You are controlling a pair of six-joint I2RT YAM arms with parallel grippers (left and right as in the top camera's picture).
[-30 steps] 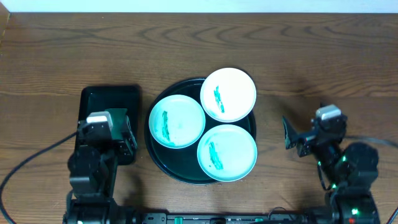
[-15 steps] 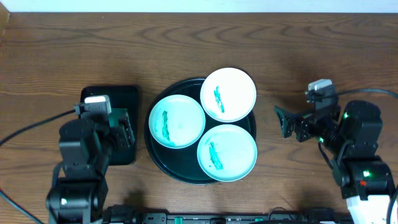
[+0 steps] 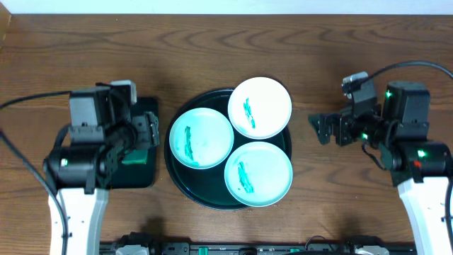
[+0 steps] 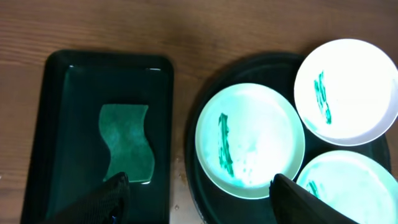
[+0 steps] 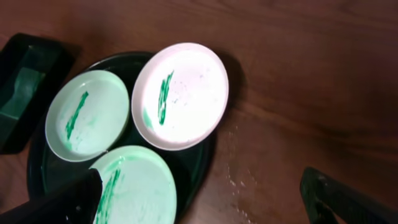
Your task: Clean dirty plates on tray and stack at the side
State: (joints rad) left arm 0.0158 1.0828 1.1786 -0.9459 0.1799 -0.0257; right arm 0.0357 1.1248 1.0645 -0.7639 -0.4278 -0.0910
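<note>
Three smeared plates (image 3: 259, 107) sit on the round dark tray (image 3: 182, 183); both grippers gape wide, holding nothing.
Your left wrist view shows what the arm hides overhead: a wavy green sponge (image 4: 127, 143) in a glossy rectangular tray (image 4: 68, 124). Left gripper (image 4: 199, 190) and right gripper (image 5: 199, 186) hover above the wood-grain table (image 3: 226, 49).

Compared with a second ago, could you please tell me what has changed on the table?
Both arms swung out from the table's near edge. The left gripper now hangs open above the rectangular tray and its sponge; the right gripper, open, edged towards the tray from the right. Nothing was taken hold of. The plates, still smeared, and the tray stayed put.
</note>
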